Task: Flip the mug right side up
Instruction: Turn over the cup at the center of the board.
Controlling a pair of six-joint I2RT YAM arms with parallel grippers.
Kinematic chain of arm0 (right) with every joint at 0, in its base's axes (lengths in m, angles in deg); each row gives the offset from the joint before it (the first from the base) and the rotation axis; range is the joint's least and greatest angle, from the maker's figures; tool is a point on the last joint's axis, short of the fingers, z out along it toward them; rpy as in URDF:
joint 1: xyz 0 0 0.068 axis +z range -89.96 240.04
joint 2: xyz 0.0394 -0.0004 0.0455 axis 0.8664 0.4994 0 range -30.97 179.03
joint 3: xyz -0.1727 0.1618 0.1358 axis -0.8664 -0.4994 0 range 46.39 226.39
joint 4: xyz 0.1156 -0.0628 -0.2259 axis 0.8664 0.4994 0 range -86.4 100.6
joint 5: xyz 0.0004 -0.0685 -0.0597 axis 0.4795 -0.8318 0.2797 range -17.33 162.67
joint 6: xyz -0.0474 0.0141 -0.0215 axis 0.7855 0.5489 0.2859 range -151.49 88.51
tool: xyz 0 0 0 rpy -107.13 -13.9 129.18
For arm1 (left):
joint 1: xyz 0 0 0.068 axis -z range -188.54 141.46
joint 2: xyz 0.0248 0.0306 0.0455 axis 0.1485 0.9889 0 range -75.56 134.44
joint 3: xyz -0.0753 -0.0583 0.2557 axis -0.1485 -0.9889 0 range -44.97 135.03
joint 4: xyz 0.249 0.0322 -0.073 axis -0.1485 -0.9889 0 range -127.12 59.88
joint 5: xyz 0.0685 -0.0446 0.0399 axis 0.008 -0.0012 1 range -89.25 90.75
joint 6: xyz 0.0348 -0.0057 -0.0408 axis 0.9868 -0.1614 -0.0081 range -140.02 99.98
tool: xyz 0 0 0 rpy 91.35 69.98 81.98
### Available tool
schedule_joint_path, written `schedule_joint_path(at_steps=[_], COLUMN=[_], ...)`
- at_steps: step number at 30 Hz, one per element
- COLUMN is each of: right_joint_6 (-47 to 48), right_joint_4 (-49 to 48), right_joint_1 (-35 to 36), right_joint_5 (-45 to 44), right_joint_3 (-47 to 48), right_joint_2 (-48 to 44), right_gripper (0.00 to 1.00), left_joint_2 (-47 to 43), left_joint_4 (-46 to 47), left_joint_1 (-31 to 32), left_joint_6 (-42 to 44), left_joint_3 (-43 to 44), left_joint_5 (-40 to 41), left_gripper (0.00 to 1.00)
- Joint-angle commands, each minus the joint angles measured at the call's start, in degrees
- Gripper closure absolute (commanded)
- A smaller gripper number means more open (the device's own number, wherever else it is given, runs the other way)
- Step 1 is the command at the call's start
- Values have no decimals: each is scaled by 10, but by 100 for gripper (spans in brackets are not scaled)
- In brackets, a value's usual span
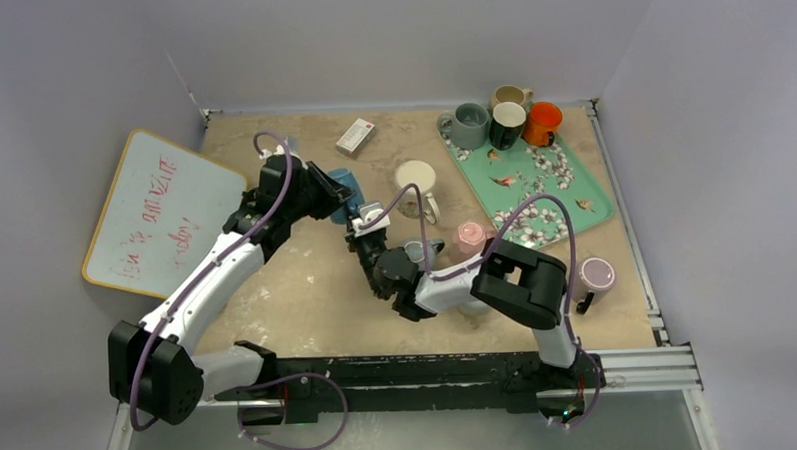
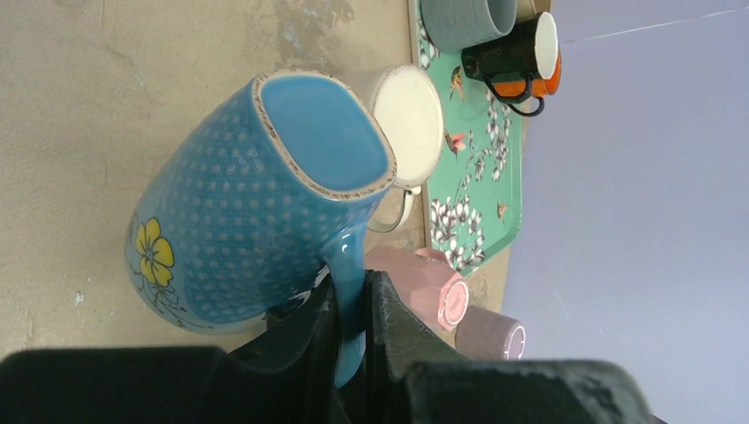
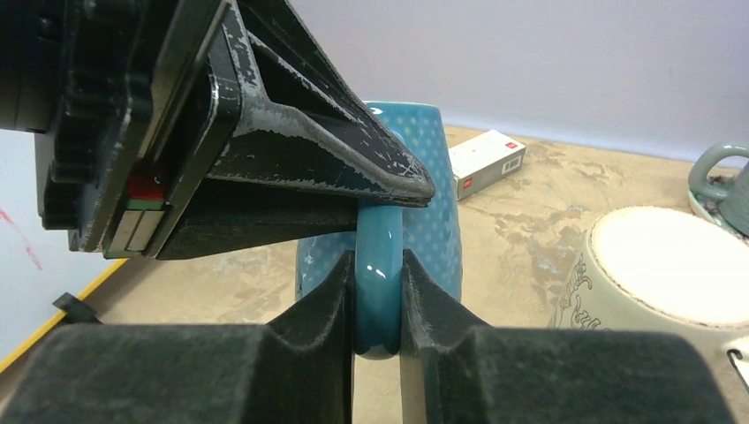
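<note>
The blue dotted mug [image 2: 238, 203] with a yellow flower is held up over mid-table [image 1: 341, 184], tilted, its rough-rimmed flat end turned toward the left wrist camera. My left gripper [image 2: 353, 296] is shut on the mug's handle [image 3: 378, 238], reaching it from the left [image 1: 346, 199]. My right gripper [image 3: 378, 269] is shut on the same handle lower down, coming in from the right [image 1: 366, 224]. The left finger [image 3: 309, 150] crosses just above the right gripper's grip. The mug is clear of the table.
A cream mug [image 1: 416, 179] stands mouth-down just right of the blue one. A pink mug [image 1: 469, 241] and a mauve mug [image 1: 595, 275] lie further right. The green floral tray [image 1: 574, 194] holds several mugs at the back right. A white box [image 1: 355, 135] and whiteboard [image 1: 159, 213] lie behind and left.
</note>
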Motion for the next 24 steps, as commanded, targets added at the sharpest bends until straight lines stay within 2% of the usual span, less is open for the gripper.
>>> schedule_joint_path(at_steps=[1,4,6,7,9,12,17,20,24], right_joint_6=[-3,-15,-34,-46,-83,-149,-253,-329,-458], right_joint_4=[0,46,87,109,169,273,387,484,543], right_joint_1=[-5,-6,-11,-15,-28,-55,-113,-139,-184], right_joint_5=[33,66,87,104,140,188,267,275,314], right_joint_3=[-9,-11,-12,-12,-8,8,30,55,53], right_joint_2=[-41,-71,-98,-110,-137,-168,-213,-251,-325], right_gripper=[100,100,100,100,100,100,100,100,100], left_joint_2=[-43,-54,-63,-68,-76,-88,-111,-124,-148], left_joint_4=[38,15,-10,-23,-50,-85,-105,-129,-162], left_joint_1=[3,3,3,3,3,3,3,3,3], left_joint_6=[21,57,86,101,126,165,216,252,310], left_joint_3=[7,20,33,39,51,71,90,106,109], left_joint_5=[-21,-20,-15,-10,4,17,7,8,45], left_gripper=[100,100,88,75,59,47,29,24,22])
